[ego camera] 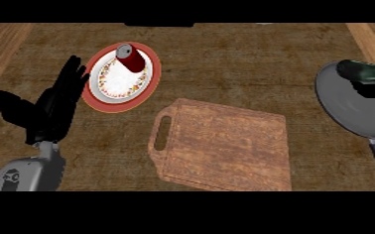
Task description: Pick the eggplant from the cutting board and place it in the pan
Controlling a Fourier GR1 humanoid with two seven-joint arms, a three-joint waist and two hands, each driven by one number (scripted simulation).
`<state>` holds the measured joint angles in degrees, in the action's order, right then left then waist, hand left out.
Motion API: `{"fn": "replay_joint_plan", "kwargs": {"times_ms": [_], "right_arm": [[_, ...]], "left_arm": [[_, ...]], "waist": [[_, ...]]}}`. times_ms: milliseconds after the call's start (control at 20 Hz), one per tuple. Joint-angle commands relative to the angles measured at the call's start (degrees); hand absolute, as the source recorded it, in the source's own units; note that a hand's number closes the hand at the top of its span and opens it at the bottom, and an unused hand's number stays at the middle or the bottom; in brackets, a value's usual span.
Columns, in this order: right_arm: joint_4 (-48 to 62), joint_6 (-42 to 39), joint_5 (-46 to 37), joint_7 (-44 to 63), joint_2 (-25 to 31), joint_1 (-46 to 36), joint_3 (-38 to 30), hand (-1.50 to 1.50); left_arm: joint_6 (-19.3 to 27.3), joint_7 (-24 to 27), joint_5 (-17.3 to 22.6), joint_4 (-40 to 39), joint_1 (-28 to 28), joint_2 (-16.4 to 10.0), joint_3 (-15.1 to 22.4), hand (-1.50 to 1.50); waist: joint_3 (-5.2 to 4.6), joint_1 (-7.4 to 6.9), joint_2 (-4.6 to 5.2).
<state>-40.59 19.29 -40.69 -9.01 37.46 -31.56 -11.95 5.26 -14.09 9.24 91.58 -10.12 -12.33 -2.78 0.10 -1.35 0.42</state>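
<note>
Two hands show unequally: the left hand (pixel 55 101) rests with fingers straight and spread at the left edge of the counter (pixel 242 64); the right hand (pixel 364 93) is a black shape cut off at the right edge, its state unreadable. Beside it the eggplant (pixel 356 69) sits over the far side of the half-cropped pan (pixel 336 99), off the cutting board (pixel 227 148).

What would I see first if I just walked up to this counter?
Probably the big wooden cutting board in the middle, bare on top. Next the red can on the red-rimmed plate at the upper left, then the grey pan at the right edge with a dark thing, maybe the eggplant, in it.
</note>
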Motion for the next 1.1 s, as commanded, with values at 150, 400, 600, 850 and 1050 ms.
{"fn": "replay_joint_plan", "kwargs": {"times_ms": [150,400,600,850,1050], "right_arm": [[17.3,0.5,2.0,1.1,-1.0,-5.0,-4.9,-1.50],[25.9,-1.2,2.5,-6.4,-0.5,-6.2,-6.1,-1.50],[26.2,-2.4,6.9,-12.8,1.3,-6.7,-10.3,-1.50],[25.3,-6.3,16.8,-20.6,2.7,-4.4,-19.3,-1.50],[26.1,-16.0,24.5,-22.7,6.4,-3.3,-26.0,-1.50]], "left_arm": [[-0.2,0.4,-0.2,0.4,-0.4,0.1,-0.3,0.00],[0.0,0.0,-0.3,0.9,0.4,1.9,0.9,0.00],[-1.3,-3.4,1.4,0.0,-2.5,-1.2,-2.1,0.00],[-1.0,0.6,0.2,0.6,1.0,0.2,-1.4,0.00],[-0.1,0.7,-0.7,0.4,1.2,0.3,-1.5,0.00]], "waist": [[0.09,-0.71,0.37],[0.13,-0.89,0.41],[0.14,-0.42,0.32],[0.12,0.33,0.02],[0.09,1.19,-0.15]]}}
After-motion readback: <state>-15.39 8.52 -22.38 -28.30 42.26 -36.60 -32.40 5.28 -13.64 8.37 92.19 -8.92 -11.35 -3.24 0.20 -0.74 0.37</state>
